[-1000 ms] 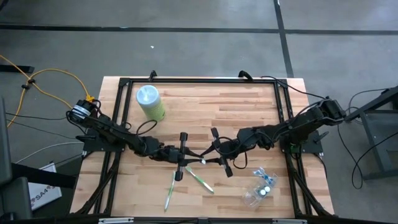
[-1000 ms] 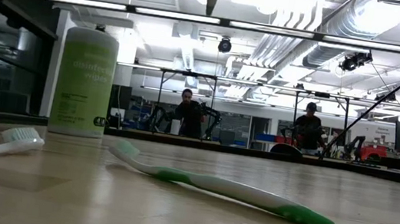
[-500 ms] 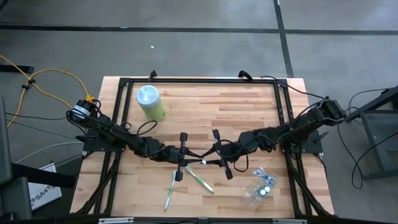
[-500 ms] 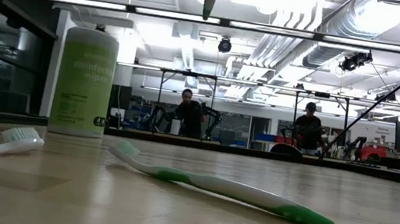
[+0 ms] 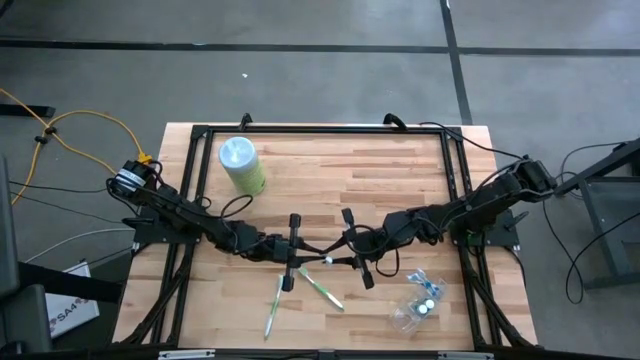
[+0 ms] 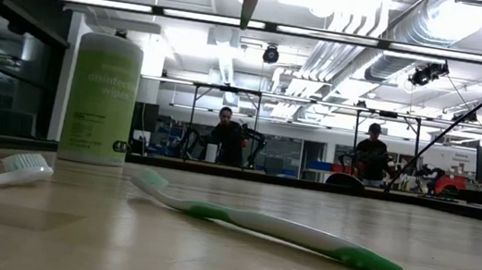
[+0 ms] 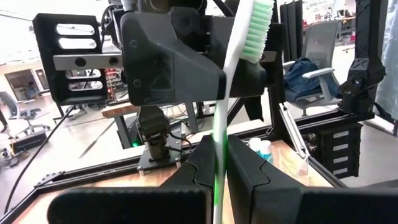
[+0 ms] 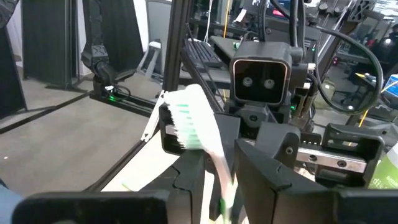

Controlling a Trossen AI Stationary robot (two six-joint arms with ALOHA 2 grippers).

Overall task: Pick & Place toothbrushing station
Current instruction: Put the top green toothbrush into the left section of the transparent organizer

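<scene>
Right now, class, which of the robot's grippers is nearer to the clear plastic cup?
The right. The right gripper is mid-table, just to the robot's left of the clear plastic cup in the near right corner. The left gripper sits beyond it, farther from the cup.

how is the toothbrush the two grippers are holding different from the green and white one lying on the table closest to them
The held toothbrush is between the left gripper and the right gripper, the left shut on it and the right part open around it; the lying toothbrush is untouched. The held one is up off the wood; the lying one rests flat on the table. Both are slim, white and green.
</scene>
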